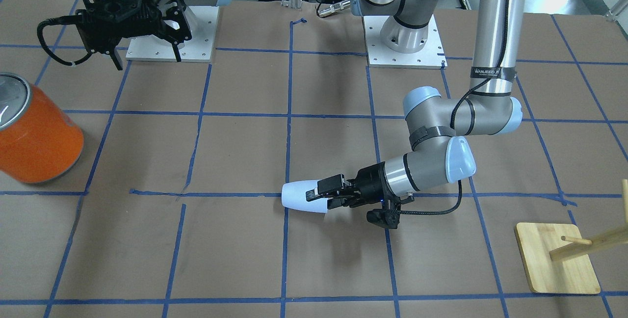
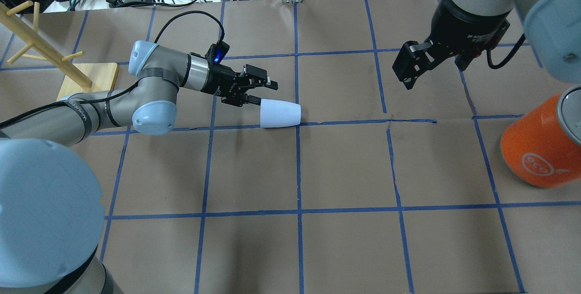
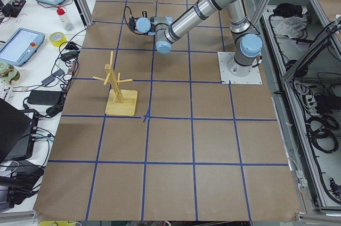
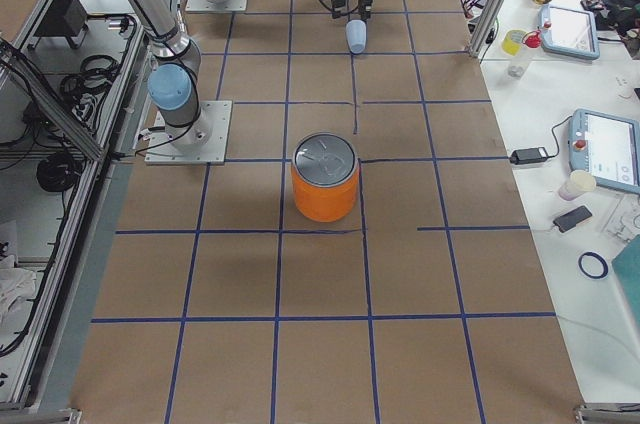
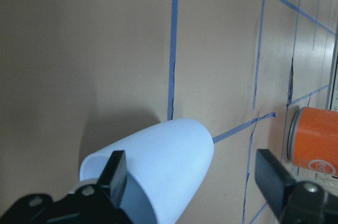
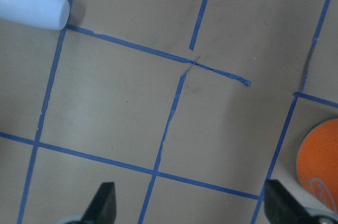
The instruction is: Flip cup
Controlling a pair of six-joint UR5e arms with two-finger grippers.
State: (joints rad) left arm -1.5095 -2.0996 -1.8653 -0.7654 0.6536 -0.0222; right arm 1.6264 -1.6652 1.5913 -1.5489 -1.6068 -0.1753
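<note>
The pale lavender-blue cup (image 1: 300,197) lies on its side on the brown table, base toward the orange can. It also shows in the overhead view (image 2: 280,114) and in the left wrist view (image 5: 169,160). My left gripper (image 1: 321,190) is open at the cup's mouth end (image 2: 263,93). In the left wrist view one finger (image 5: 117,174) sits at the cup's open rim and the other finger (image 5: 274,176) stands well out to the side. My right gripper (image 2: 408,71) is open and empty, high above the table and far from the cup (image 6: 31,5).
A large orange can (image 1: 37,134) with a silver top stands well in from the table's edges on my right (image 2: 540,144). A wooden peg rack on a square base (image 1: 557,259) stands on my left (image 2: 88,78). Blue tape lines cross the table.
</note>
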